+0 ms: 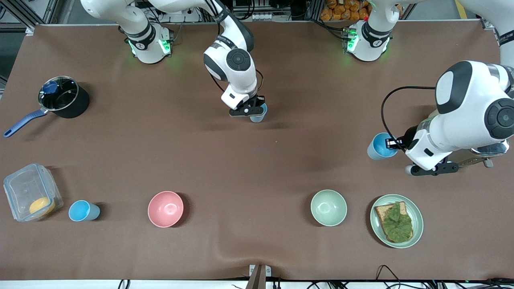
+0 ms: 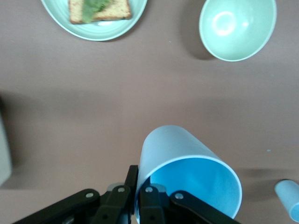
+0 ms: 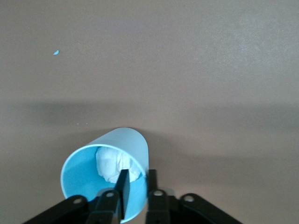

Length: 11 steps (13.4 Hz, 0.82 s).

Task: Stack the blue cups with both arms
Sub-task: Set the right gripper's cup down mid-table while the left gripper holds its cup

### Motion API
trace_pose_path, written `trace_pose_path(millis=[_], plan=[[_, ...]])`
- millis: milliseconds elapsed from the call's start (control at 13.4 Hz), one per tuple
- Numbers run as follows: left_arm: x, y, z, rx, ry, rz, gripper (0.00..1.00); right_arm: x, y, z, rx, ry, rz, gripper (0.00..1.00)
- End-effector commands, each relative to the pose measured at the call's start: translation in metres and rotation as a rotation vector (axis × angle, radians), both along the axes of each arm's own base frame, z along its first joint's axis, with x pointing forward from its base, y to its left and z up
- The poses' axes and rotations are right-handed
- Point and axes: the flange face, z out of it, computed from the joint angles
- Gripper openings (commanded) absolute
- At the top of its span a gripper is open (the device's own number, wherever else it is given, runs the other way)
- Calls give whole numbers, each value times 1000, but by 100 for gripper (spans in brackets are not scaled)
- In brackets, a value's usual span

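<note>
My right gripper [image 1: 251, 109] is over the middle of the table, opening around the rim wall of a blue cup [image 1: 259, 115]. In the right wrist view one finger [image 3: 122, 186] is inside that cup [image 3: 93, 175], which holds a crumpled white wad. My left gripper [image 1: 391, 143] is toward the left arm's end, shut on the rim wall of a tilted blue cup [image 1: 378, 147], sky-blue inside. In the left wrist view my left gripper [image 2: 139, 184] pinches this cup [image 2: 182, 154]. A third blue cup [image 1: 83, 210] stands near the front camera, beside the plastic box.
A black pot [image 1: 64, 98] with a blue handle and a clear plastic box [image 1: 28, 188] are at the right arm's end. A pink bowl [image 1: 165, 208], a pale green bowl [image 1: 328, 207] and a green plate [image 1: 377, 224] with toast line the side nearest the front camera.
</note>
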Motion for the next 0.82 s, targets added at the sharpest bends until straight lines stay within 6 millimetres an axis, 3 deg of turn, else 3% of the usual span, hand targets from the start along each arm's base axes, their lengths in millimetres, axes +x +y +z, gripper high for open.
trace_pose_path(millis=[0, 150, 374, 524, 599, 749], plan=[[3, -9, 8, -34, 7, 22, 0, 5, 4, 5, -2, -15, -15, 45], [0, -20, 9, -35, 5, 4, 0, 18, 2, 20, 3, -17, -22, 62], [-1, -26, 9, -62, 13, 7, 0, 46, -3, 69, -57, 45, -47, 95], [-8, -53, 9, -69, 26, 20, 0, 67, -17, 101, -66, 60, -58, 100], [-13, -73, 12, -48, 24, 38, 0, 79, -30, 117, -60, 60, -47, 100], [-19, -89, 13, -39, 32, 84, 0, 110, -66, 147, -49, 60, -52, 100]])
